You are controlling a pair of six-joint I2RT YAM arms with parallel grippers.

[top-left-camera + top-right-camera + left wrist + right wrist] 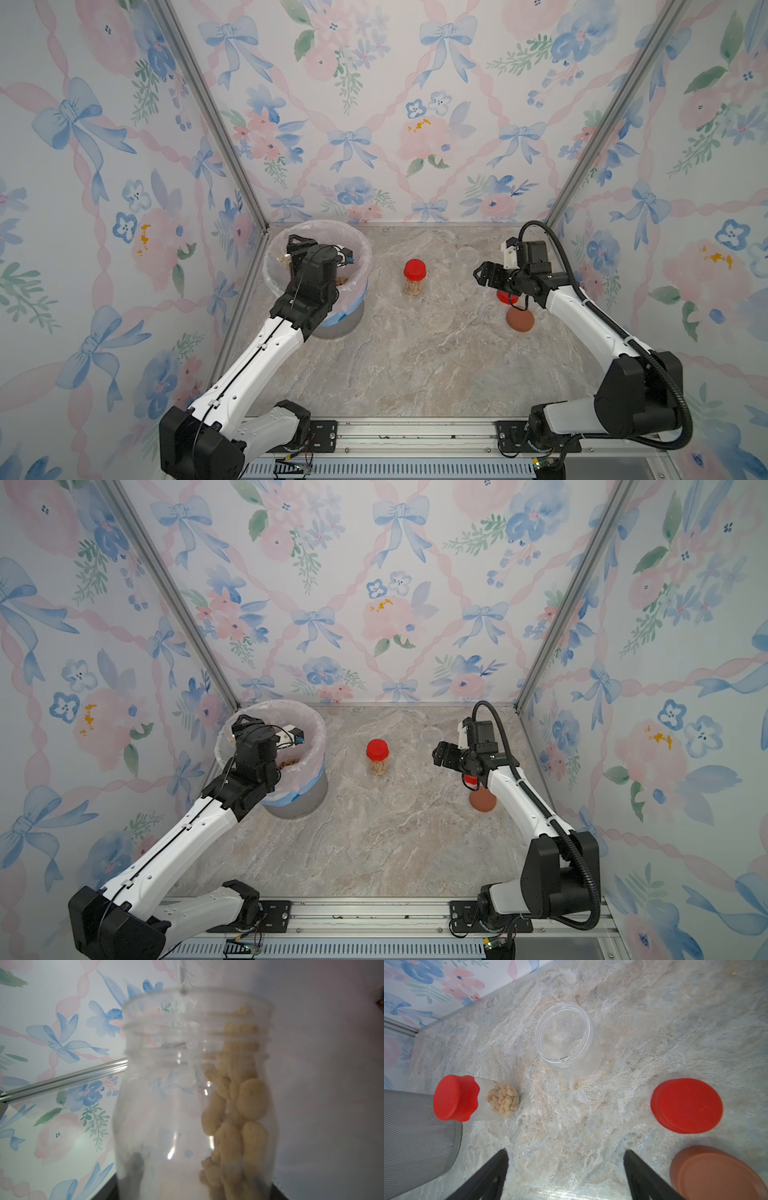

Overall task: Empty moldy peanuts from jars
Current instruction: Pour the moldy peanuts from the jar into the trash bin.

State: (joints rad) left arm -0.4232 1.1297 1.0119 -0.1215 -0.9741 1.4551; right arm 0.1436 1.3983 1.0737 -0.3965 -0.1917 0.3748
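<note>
My left gripper [293, 253] reaches into the lined bin [345, 326], shut on an open clear jar [166, 1105]. The jar is tipped, and moldy peanuts [234, 1105] lie along one side up to its mouth. More peanuts [343, 281] rest inside the bin. A slim jar with a red lid [414, 278] stands mid-table, peanuts in its bottom [503, 1101]. My right gripper [564, 1167] hovers open over bare table, nothing between its fingers. Beyond it stands a wide, empty clear jar [566, 1039] with no lid.
A loose red lid [687, 1105] and a brown lid [716, 1172] lie on the table under my right arm, near the right wall. The bin fills the back left corner. Floral walls enclose three sides.
</note>
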